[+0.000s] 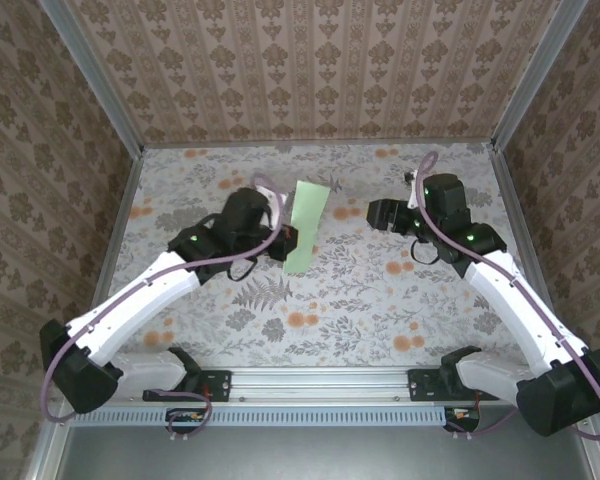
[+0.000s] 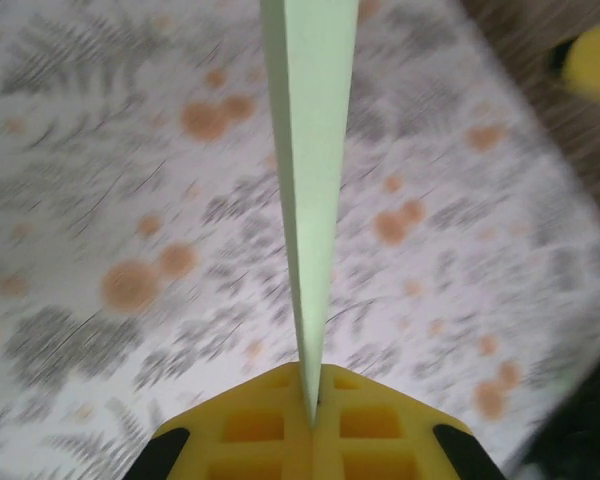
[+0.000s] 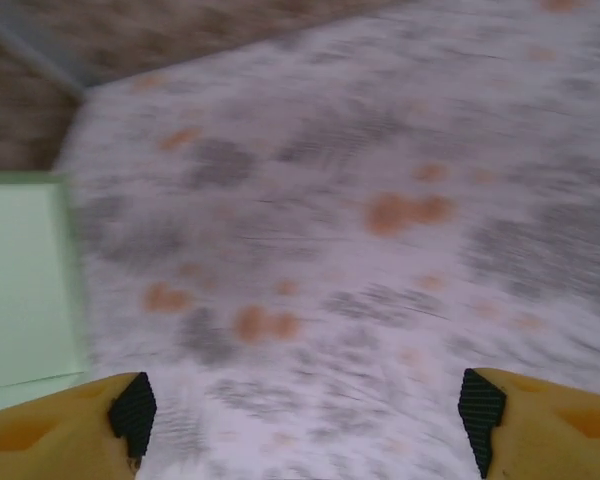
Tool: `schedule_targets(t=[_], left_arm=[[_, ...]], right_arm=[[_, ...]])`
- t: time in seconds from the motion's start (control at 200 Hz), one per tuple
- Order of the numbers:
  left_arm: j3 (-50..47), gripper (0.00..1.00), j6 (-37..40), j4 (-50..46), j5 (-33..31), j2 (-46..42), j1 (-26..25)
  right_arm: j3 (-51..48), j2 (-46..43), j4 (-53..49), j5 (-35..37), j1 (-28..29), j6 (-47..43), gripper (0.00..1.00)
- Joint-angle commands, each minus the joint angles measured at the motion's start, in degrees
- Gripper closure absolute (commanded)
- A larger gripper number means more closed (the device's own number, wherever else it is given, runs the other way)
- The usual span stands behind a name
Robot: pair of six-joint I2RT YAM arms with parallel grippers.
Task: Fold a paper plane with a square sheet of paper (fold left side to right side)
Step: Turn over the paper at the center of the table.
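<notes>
One sheet, the paper plane [image 1: 306,226], is pinched toward its near end by the clenched left end effector [image 1: 286,243] above the bench [image 1: 380,290] middle, with its long axis near to far. The right end effector [image 1: 373,213] is spread wide and empty, close on the right.

seemingly open tabletop [image 1: 380,300] beside paper plane [image 1: 306,225]

Plane [image 1: 307,226]: one, clamped between the closed jaws of the left gripper [image 1: 285,243]. Grippers: two. The right gripper [image 1: 372,213] has its jaws apart, with the plane off to one side of them, not between them. Fingers [image 3: 50,430]: two per gripper, yellow. Arms [image 1: 140,300]: two. Cables [image 1: 50,385]: two, purple, one per arm. Table [image 1: 360,290]: one. Rail [image 1: 320,382]: one.
</notes>
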Motion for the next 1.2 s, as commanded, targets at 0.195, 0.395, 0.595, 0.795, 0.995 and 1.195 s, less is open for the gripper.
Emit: schedule_targets(t=[0.195,0.395,0.595,0.795,0.995,1.195], left_arm=[[13.8,1.00,-15.9,-34.0,-36.5,19.5,-12.4],[20.9,1.00,-28.5,-42.2,-38.4,32.5,-14.2],[31.0,1.00,-35.2,-47.4,-33.0,46.0,-14.0],[39.2,1.00,-33.3,-47.5,-28.8,54.9,-13.2],[40.0,1.00,-29.5,-41.7,-21.4,57.7,-11.2],[39.0,0.83,-24.4,-32.6,-10.0,58.4,-8.4]], right_arm=[[-4.9,-3.4,-13.0,27.1,-0.7,2.4,0.00],[-4.9,-3.9,-14.7,30.2,-0.7,2.8,0.00],[-5.5,-5.4,-14.4,30.2,-0.8,1.9,0.00],[-6.2,-5.9,-13.9,28.4,-0.8,1.6,0.00],[-7.2,-5.8,-13.0,26.5,-0.8,1.6,0.00],[-7.2,-4.4,-12.7,24.0,-0.8,0.9,0.00]])
